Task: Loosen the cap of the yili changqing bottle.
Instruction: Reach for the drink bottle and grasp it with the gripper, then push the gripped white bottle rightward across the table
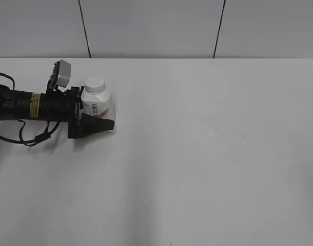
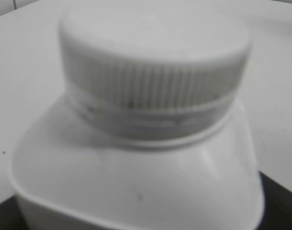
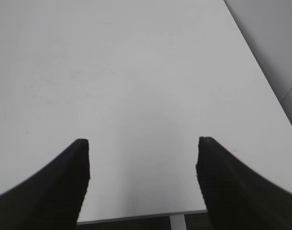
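Squat white yili changqing bottle (image 1: 97,105) with sloped shoulders, standing upright at the far left of the table (image 1: 208,154); its ribbed, flat-topped white cap (image 2: 153,62) sits on the neck. The pink-red label print is too small to read. The left gripper (image 1: 97,122) is closing around the bottle's body; the right gripper (image 3: 142,160) hangs spread apart above bare tabletop.

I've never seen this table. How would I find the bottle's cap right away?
Look at the big white table and go to its far left, where a black robot arm lies low. Its left gripper sits around a small white bottle with a pink-red label. The cap is the round, ribbed white lid on top, sticking up above the gripper.
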`<action>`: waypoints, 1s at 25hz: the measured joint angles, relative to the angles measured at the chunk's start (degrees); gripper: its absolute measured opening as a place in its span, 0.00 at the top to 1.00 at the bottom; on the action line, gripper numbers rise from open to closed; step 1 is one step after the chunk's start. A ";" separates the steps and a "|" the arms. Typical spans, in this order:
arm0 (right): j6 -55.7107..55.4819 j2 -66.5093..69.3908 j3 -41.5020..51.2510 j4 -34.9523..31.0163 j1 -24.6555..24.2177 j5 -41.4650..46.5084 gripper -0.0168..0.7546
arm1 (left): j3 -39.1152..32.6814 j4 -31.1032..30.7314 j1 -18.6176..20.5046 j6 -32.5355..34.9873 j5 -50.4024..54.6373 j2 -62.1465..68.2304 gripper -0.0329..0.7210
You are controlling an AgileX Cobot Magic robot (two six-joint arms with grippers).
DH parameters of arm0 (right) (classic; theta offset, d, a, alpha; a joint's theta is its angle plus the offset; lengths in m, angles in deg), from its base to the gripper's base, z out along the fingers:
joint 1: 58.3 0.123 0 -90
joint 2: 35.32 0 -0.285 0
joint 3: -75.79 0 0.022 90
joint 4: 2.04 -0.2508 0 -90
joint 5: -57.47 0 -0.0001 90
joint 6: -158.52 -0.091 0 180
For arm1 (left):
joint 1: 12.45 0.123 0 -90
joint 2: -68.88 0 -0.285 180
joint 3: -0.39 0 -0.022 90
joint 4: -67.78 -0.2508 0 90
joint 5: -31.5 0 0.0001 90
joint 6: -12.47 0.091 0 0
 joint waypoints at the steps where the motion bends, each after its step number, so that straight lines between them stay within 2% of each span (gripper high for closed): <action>1: 0.00 0.00 0.00 0.00 0.00 0.00 0.26 | 0.00 0.06 -0.12 0.00 0.00 0.00 0.17; 7: 0.00 0.00 0.00 0.00 0.00 0.00 0.26 | 0.00 0.19 -0.11 0.00 -0.05 0.00 0.21; 12: 0.00 0.00 0.00 0.00 0.00 0.00 0.26 | 0.00 0.43 -0.11 0.00 0.21 0.00 0.37; 21: 0.00 0.00 0.00 0.00 0.00 0.00 0.26 | 0.10 0.52 -0.11 0.01 0.26 0.00 0.37; 25: 0.00 0.00 0.00 0.00 0.00 0.00 0.26 | 0.10 2.18 -0.30 -3.42 0.63 0.04 0.37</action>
